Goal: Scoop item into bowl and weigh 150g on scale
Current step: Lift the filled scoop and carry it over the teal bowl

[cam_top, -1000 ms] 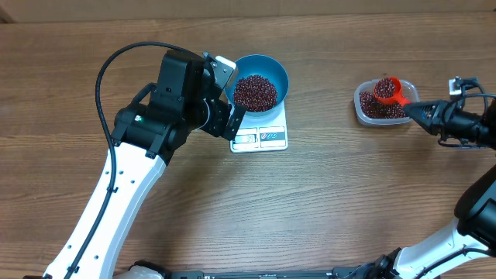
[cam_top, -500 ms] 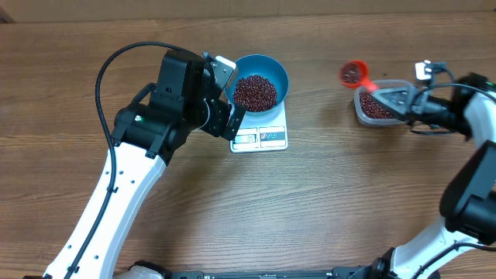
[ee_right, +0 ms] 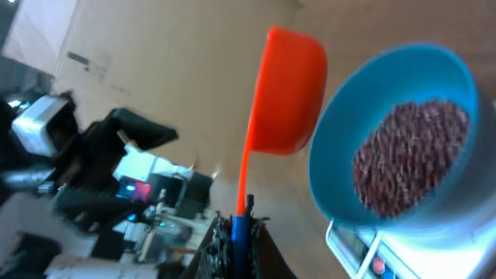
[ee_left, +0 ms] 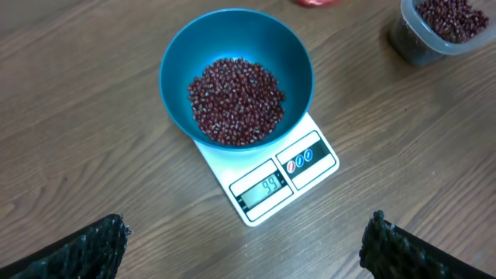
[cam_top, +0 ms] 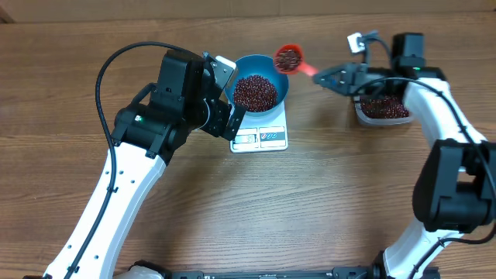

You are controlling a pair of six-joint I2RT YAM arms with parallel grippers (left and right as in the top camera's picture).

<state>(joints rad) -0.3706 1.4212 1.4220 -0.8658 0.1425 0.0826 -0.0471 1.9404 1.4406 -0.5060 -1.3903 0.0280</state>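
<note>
Your right gripper (cam_top: 324,77), clamped on the loaded orange scoop (cam_top: 287,58), has swung from the tub (cam_top: 381,118) to the rim of the blue bowl (cam_top: 280,75). The left gripper (cam_top: 230,97) hangs wide apart. With the bowl on the scale (cam_top: 263,138), a fast tip spills beans (cam_top: 256,91) outside or overshoots.

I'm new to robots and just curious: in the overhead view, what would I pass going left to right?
left gripper → blue bowl → orange scoop → right gripper → clear tub
</note>
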